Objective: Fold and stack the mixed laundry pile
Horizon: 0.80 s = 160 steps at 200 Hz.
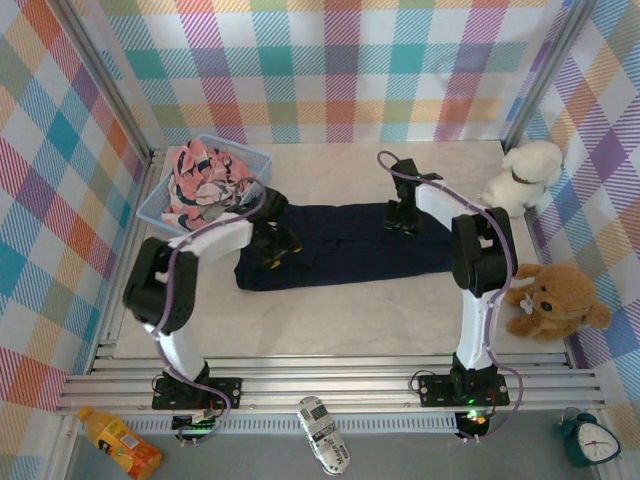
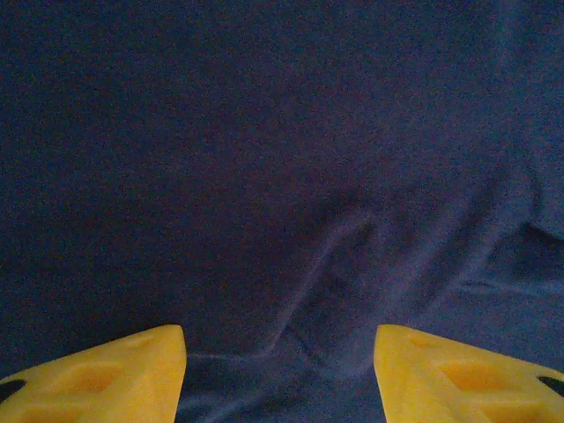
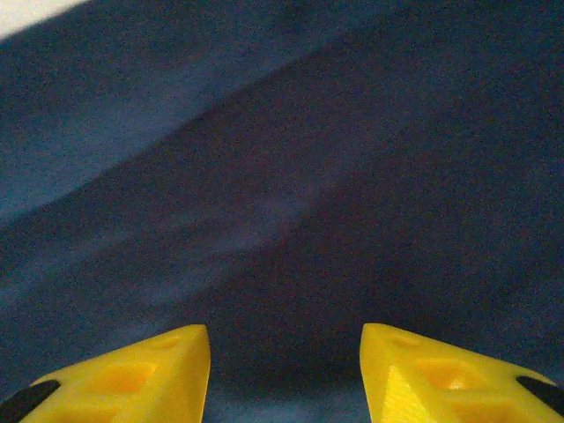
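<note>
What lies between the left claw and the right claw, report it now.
The navy T-shirt, spread on the table, spans the stretch from left claw to right claw; the top external view shows it.

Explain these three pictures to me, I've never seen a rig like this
Two robot arms are bolted to the near edge of a table. One picture looks down from above; the other two come from a camera on each wrist, where the yellow wedges are the fingers. A dark navy T-shirt lies on the table. The left gripper and right gripper hang just over it, both open, holding nothing. A pink printed garment sits in a blue basket; a white plush toy and a brown plush toy sit at the right.
</note>
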Available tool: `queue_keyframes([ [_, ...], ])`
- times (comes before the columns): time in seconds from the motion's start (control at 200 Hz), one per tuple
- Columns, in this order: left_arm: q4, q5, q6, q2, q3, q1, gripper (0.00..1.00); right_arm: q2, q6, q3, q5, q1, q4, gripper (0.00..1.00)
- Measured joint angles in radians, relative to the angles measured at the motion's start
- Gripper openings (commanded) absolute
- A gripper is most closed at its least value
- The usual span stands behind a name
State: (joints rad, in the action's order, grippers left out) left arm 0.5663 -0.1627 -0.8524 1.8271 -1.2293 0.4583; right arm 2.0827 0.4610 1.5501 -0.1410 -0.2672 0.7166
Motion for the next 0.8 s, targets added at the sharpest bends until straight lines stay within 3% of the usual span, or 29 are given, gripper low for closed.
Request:
queue_keyframes([
  [0.2,0.025,0.009,-0.03,0.2,-0.214,0.051,0.6,0.021,-0.027,-0.004,-0.053,0.001,0.026,0.49],
  [0.31,0.05,0.015,-0.01,0.307,-0.365,0.052,0.61,-0.057,0.01,-0.122,-0.054,0.0,0.019,0.49],
  [0.535,0.179,0.013,0.09,0.652,-0.955,0.049,0.73,-0.295,0.162,-0.447,0.069,-0.048,0.041,0.5],
  [0.675,0.288,-0.014,0.142,0.882,-1.387,0.031,0.85,-0.315,0.222,-0.444,0.138,-0.157,0.08,0.56],
  [0.8,0.35,-0.048,0.166,0.89,-1.429,-0.014,0.85,-0.366,0.237,-0.377,0.155,-0.16,0.128,0.59],
])
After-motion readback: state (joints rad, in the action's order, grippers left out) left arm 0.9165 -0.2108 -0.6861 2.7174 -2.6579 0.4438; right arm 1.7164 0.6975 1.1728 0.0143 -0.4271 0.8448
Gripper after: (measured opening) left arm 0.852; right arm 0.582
